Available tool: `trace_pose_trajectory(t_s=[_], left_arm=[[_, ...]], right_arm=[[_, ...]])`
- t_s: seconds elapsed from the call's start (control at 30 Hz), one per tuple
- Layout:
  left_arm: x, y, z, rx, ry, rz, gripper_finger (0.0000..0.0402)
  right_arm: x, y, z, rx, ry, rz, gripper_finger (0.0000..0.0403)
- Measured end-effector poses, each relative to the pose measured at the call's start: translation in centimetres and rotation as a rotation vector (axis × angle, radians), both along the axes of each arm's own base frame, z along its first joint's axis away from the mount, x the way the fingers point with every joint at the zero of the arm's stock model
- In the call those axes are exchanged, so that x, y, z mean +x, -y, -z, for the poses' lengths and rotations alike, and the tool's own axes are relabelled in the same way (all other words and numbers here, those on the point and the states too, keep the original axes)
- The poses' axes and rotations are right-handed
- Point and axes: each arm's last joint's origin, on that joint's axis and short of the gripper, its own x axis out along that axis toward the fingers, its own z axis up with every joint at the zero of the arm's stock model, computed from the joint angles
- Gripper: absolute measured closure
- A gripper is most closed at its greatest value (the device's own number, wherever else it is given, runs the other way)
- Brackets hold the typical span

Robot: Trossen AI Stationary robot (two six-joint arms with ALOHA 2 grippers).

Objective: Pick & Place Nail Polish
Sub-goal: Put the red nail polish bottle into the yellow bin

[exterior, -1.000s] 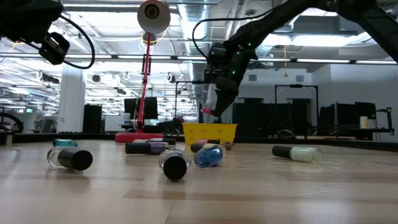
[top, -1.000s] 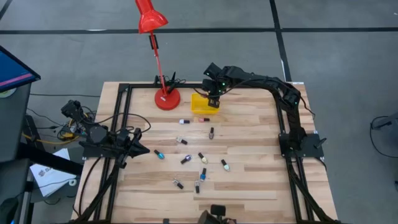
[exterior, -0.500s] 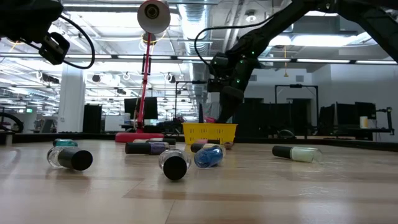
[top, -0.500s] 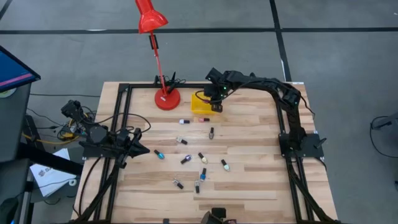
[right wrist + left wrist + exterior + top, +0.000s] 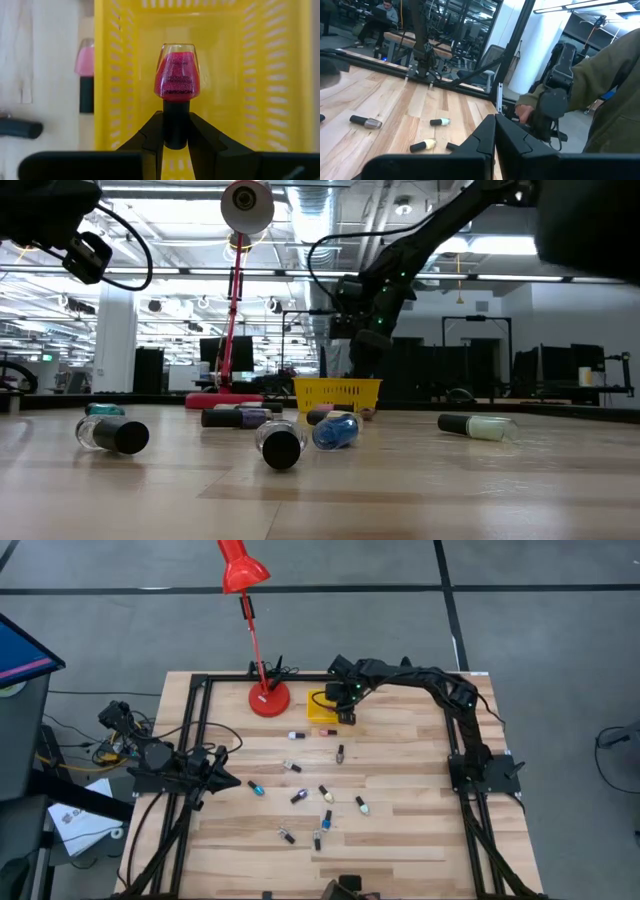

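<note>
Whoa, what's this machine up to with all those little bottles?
It is sorting nail polish into a bin. The right gripper has its jaws clamped on the black cap of a red nail polish bottle and holds it over the yellow bin at the far side of the table. Other bottles lie scattered on the wood, such as a pink bottle beside the bin. The left gripper waits shut near the table's left edge.

Right gripper over the bin, bottle above its inside, lamp base left of it
</note>
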Motion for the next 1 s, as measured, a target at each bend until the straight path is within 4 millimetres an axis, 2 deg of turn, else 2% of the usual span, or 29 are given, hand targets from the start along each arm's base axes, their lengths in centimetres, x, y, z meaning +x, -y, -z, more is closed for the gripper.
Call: trace_pose_trajectory(t_s=[0.13,0.43,0.7,1.0], left_arm=[[0.00,0.00,0.00,0.000,0.000,0.000,0.0400],[0.00,0.00,0.00,0.000,0.000,0.000,0.0400],[0.00,0.00,-0.01,-0.001,0.001,0.000,0.0400],[0.00,0.00,-0.02,-0.001,0.002,0.000,0.0400]], right_arm=[[0.15,-0.22,0.64,0.013,-0.018,-0.012,0.0346],[0.19,-0.01,0.53,0.003,-0.003,-0.011,0.0345],[0.19,0.02,0.52,-0.002,-0.005,-0.006,0.0325],[0.25,0.15,0.50,-0.019,-0.002,0.006,0.0326]])
